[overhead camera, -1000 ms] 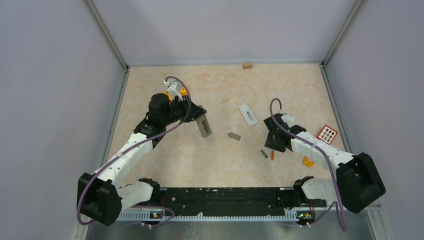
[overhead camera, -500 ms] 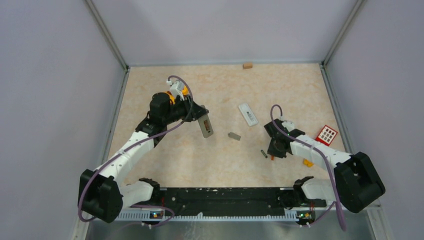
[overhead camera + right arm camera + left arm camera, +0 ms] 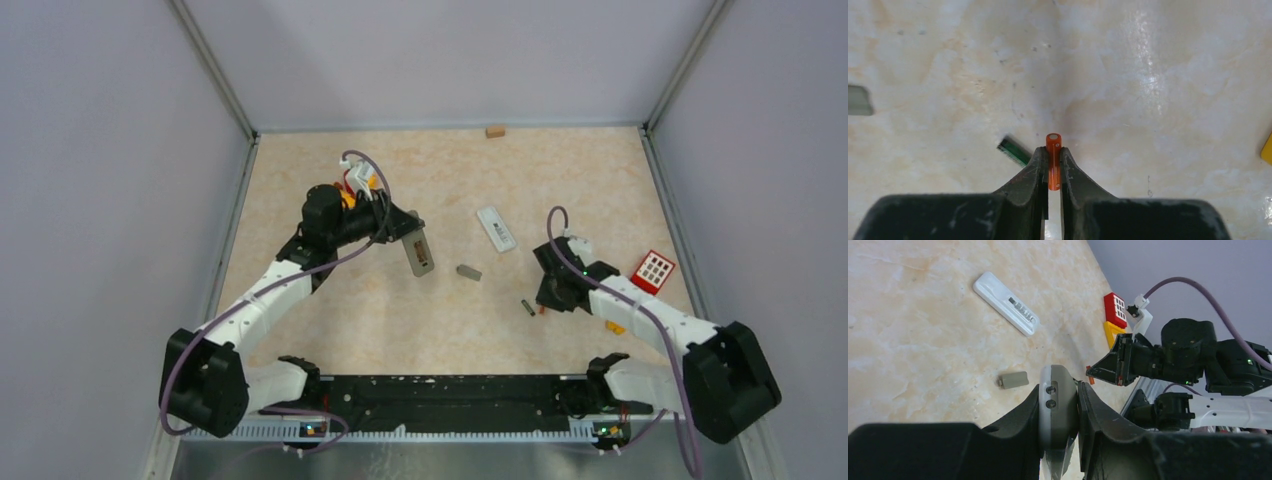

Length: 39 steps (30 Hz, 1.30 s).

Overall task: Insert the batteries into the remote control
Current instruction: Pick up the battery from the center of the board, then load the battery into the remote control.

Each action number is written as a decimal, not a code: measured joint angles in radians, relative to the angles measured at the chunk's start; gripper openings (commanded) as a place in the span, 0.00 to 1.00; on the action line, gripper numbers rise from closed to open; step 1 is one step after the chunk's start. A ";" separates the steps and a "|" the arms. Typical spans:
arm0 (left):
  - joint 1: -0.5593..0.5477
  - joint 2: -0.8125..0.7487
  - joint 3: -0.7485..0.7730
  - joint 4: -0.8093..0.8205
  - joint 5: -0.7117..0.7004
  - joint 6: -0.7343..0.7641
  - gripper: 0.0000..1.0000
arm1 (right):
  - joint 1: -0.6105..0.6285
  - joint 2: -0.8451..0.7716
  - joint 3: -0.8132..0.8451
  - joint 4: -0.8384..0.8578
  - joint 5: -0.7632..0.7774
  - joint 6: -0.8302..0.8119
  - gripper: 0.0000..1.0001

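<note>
Right gripper [image 3: 1052, 159] clamped on orange battery [image 3: 1053, 142], green battery [image 3: 1014, 151] just left; round casing may roll out on lifting. Left gripper [image 3: 1058, 390] holds remote [image 3: 1058, 412].

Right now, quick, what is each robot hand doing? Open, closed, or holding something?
Left gripper: closed, holding the grey remote.
Right gripper: closed, pinching an orange battery.
</note>
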<state>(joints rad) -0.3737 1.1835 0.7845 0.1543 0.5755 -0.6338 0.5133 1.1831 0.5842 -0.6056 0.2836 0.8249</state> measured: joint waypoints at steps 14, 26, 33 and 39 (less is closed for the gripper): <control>0.000 0.091 -0.009 0.230 0.159 -0.161 0.00 | -0.001 -0.378 0.012 0.581 -0.453 -0.270 0.00; -0.047 0.251 -0.008 0.515 0.219 -0.390 0.00 | 0.024 -0.356 0.015 0.856 -0.793 -0.336 0.00; -0.103 0.338 0.003 0.658 0.217 -0.471 0.00 | 0.040 -0.310 0.172 0.678 -0.784 -0.363 0.00; -0.142 0.426 0.038 0.790 0.194 -0.544 0.00 | 0.048 -0.205 0.420 0.368 -0.676 -0.361 0.00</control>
<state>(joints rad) -0.5159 1.6096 0.8223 0.9440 0.7692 -1.1774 0.5617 0.9783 1.0042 -0.2375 -0.3927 0.4641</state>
